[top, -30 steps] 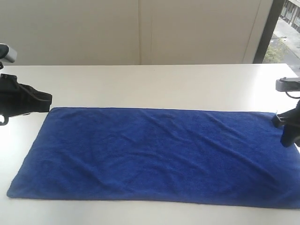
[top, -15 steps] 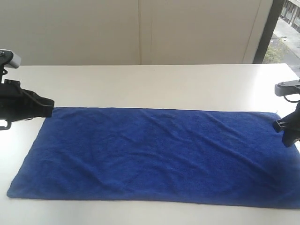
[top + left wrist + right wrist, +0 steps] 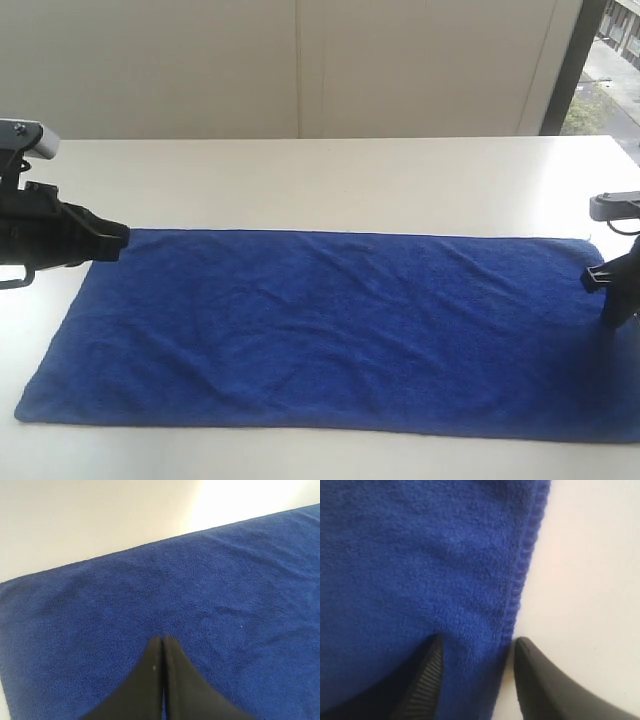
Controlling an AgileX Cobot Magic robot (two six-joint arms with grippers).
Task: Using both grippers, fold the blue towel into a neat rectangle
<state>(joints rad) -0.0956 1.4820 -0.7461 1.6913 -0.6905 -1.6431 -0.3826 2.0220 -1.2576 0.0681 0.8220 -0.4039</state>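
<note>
Item: deep royal-blue rectangular terry towel (image 3: 340,335); spread flat in one layer on the white table (image 3: 330,170); shallow wrinkles.
Handling: judged light, soft and limp; likely to sag when lifted; the pile should grip well; best pinched at the far corners, along the stitched hem (image 3: 521,580).
Tool, left: black narrow-fingered left gripper (image 3: 163,642); fingers pressed together, holding nothing; tip over the cloth near its far left corner.
Tool, right: black right gripper (image 3: 475,652); jaws apart, straddling the hem; one finger over cloth, one over bare table; nothing clamped.
Count: towel, one; grippers, two; table, one.
</note>
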